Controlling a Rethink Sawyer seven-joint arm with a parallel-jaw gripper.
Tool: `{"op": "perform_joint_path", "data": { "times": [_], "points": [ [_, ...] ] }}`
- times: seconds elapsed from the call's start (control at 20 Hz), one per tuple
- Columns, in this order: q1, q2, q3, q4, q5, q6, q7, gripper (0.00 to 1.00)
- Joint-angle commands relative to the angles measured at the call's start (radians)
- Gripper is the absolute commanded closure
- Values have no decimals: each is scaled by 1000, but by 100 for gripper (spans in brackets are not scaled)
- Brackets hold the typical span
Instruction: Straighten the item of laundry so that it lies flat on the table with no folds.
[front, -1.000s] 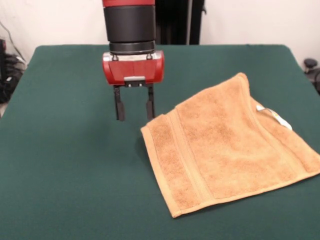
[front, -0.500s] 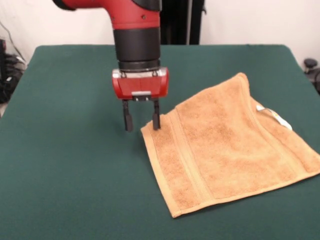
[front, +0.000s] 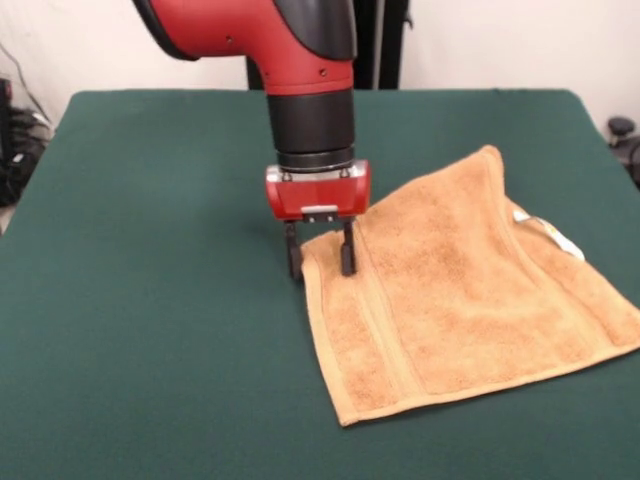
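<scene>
The tan terry towel (front: 470, 290) lies on the right half of the dark green table (front: 150, 330), turned like a diamond. Its border bands run along the left side. A small white label (front: 548, 230) shows at its right side, where an edge looks folded over. My gripper (front: 320, 268) hangs from the red and black arm and is down at table level on the towel's left corner. It is open, with one finger (front: 294, 264) just off the towel on the felt and the other (front: 347, 260) on the towel, so the corner lies between them.
The table's far edge meets a white wall. Dark cables and gear (front: 12, 130) sit past the left edge, and a black object (front: 622, 128) sits past the right edge. Bare green felt spreads to the left of and in front of the towel.
The arm has moved right, toward the camera and down. The fingers went from beside the towel's left corner to straddling it. That corner has shifted slightly to the right.
</scene>
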Motion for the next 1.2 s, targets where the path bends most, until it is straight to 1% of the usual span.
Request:
{"op": "perform_joint_path", "data": {
  "times": [0.05,0.2,0.25,0.35,0.4,0.45,0.55,0.75,0.9,1.05,1.2],
  "points": [
    [75,13,24,134,104,-1,315,0],
    [92,11,12,132,120,-3,304,0],
    [100,10,7,122,101,-2,263,100],
    [145,4,-41,92,109,69,220,100],
    [157,2,-56,84,104,43,216,100],
    [184,4,-86,63,93,74,182,100],
    [225,4,-131,43,103,70,180,100],
    [267,-19,-163,-4,73,145,121,100],
    [314,-41,-211,-23,92,204,121,100],
    [390,-64,-301,-35,115,256,140,100],
    [468,-97,-393,-68,93,365,116,100]
  ]
}}
